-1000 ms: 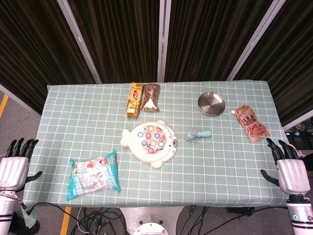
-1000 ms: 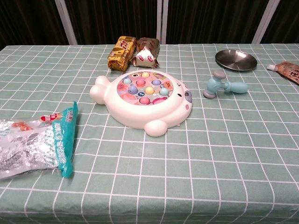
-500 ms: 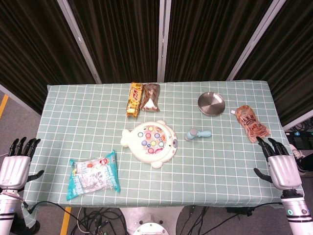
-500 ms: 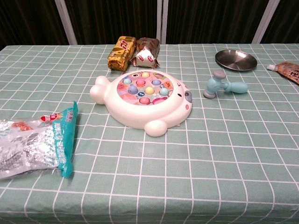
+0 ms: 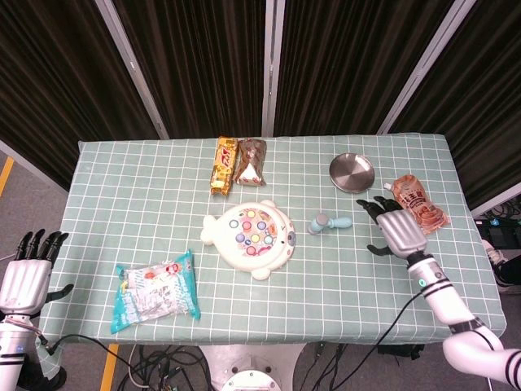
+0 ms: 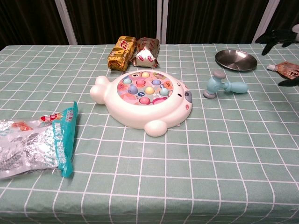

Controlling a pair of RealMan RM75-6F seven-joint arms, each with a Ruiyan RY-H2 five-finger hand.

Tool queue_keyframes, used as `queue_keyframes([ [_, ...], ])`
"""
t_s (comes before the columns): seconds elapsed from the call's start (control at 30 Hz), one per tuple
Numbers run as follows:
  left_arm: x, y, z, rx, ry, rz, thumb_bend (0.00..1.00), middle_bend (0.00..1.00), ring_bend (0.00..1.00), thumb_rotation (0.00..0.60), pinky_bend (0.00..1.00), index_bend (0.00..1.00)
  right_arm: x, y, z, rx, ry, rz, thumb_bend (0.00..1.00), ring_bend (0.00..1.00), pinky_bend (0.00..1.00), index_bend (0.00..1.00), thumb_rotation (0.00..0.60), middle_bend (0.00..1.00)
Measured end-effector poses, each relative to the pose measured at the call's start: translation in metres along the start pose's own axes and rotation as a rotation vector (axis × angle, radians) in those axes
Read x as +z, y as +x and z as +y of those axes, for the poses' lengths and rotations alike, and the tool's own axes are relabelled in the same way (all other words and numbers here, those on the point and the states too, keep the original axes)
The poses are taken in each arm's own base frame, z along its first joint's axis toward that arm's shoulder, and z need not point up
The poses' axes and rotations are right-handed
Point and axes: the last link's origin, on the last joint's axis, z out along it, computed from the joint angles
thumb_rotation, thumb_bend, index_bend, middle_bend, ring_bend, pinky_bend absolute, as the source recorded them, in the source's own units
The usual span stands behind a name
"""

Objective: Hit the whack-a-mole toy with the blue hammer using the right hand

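The white fish-shaped whack-a-mole toy [image 5: 251,237] [image 6: 142,101] with coloured buttons lies mid-table. The blue hammer [image 5: 329,222] [image 6: 224,86] lies flat just to its right, head toward the toy. My right hand [image 5: 396,227] [image 6: 279,36] hovers open over the table a little right of the hammer's handle, fingers spread, holding nothing. Only its dark fingertips show at the top right edge of the chest view. My left hand [image 5: 27,275] hangs open off the table's left front corner.
A steel plate [image 5: 352,173] [image 6: 236,60] and a brown sauce pouch [image 5: 418,205] lie at the back right. Two snack packs [image 5: 238,162] [image 6: 134,52] sit behind the toy. A teal-edged snack bag [image 5: 155,291] [image 6: 35,146] lies at front left.
My right hand has come down from beside the table's right front edge and swung left over the table, toward the hammer. The left hand stays put.
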Motion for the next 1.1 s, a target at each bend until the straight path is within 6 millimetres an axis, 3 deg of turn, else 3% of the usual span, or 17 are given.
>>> queue_keyframes([
  [0.17,0.0,-0.001,-0.002,-0.001,0.005,-0.008,0.04,0.13,0.0,0.6,0.04,0.12,0.039,-0.014,-0.016,0.038,0.029,-0.06,0.13,0.11,0.16,0.24,0.6,0.28],
  [0.43,0.003,-0.002,-0.001,-0.002,-0.005,-0.014,0.04,0.13,0.0,0.6,0.04,0.12,0.067,-0.033,-0.027,0.09,0.026,-0.098,0.18,0.16,0.19,0.32,0.6,0.34],
  [0.73,0.004,-0.003,-0.001,-0.002,-0.004,-0.021,0.04,0.13,0.0,0.6,0.04,0.12,0.084,-0.051,-0.035,0.127,0.024,-0.117,0.21,0.22,0.19,0.37,0.6,0.39],
  [1.1,0.0,-0.005,-0.004,-0.007,0.005,-0.027,0.04,0.13,0.0,0.6,0.04,0.12,0.088,-0.059,-0.039,0.132,0.029,-0.111,0.29,0.26,0.23,0.42,0.6,0.43],
])
